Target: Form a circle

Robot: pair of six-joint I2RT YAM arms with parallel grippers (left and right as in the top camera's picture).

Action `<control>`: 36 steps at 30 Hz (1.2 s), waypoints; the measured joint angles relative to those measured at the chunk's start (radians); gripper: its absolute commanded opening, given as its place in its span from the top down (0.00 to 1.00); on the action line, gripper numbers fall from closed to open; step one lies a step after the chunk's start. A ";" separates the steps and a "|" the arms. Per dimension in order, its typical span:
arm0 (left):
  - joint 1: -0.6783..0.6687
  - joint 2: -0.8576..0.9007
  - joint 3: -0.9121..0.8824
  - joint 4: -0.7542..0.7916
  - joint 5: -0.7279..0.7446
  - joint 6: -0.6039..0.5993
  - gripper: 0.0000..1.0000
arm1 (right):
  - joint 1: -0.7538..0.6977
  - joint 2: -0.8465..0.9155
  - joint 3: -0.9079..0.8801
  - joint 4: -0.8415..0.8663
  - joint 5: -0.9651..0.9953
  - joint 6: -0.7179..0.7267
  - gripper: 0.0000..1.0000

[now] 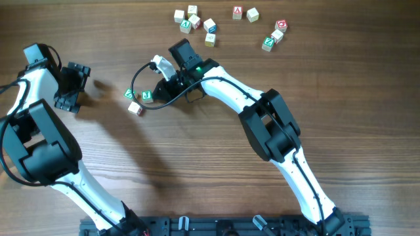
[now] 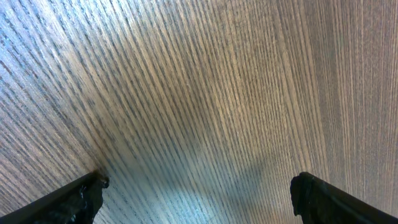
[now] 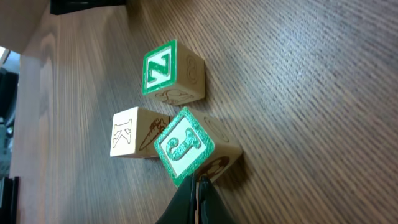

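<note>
Overhead view: a cluster of three small pale wooden letter cubes (image 1: 146, 96), the start of the circle, lies left of centre on the brown wood-grain table (image 1: 197, 164). It is well apart from a loose scatter of similar red, green and blue lettered cubes (image 1: 209, 25) along the far edge. The three form a tight triangle, not a ring, so most of the task appears to be left. The right gripper (image 1: 156, 92) reaches the cluster's right side. The left gripper (image 1: 73, 86) hovers off to the left.

Left wrist view: only bare table shows. The fingers are spread wide, holding nothing.

Right wrist view: the green-faced Z cube (image 3: 165, 71) sits just beside the pale red-lettered K cube (image 3: 134, 132). The green-faced J cube (image 3: 185, 146), turned diagonally, touches the K cube. The right gripper's fingertips, pinched together, touch the J cube's near corner and grip nothing.
</note>
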 measured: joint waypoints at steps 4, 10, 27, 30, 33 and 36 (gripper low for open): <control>0.000 0.000 0.000 0.000 0.000 0.000 0.00 | 0.001 0.000 0.000 0.000 0.103 0.006 0.96; 0.000 0.000 0.000 0.000 0.000 0.000 0.00 | 0.001 0.000 0.000 0.016 0.073 -0.024 0.96; 0.000 0.000 0.000 0.000 0.000 0.000 0.00 | 0.001 0.000 0.000 0.061 0.055 -0.098 0.96; 0.000 0.000 0.000 0.000 0.000 0.000 0.00 | 0.001 0.000 0.000 0.084 0.065 -0.098 0.96; 0.000 0.000 0.000 0.000 0.000 0.000 0.00 | 0.001 0.000 0.000 0.086 0.064 -0.098 0.96; 0.000 0.000 0.000 0.000 0.000 0.000 0.00 | 0.001 0.005 0.000 0.091 0.046 -0.098 0.96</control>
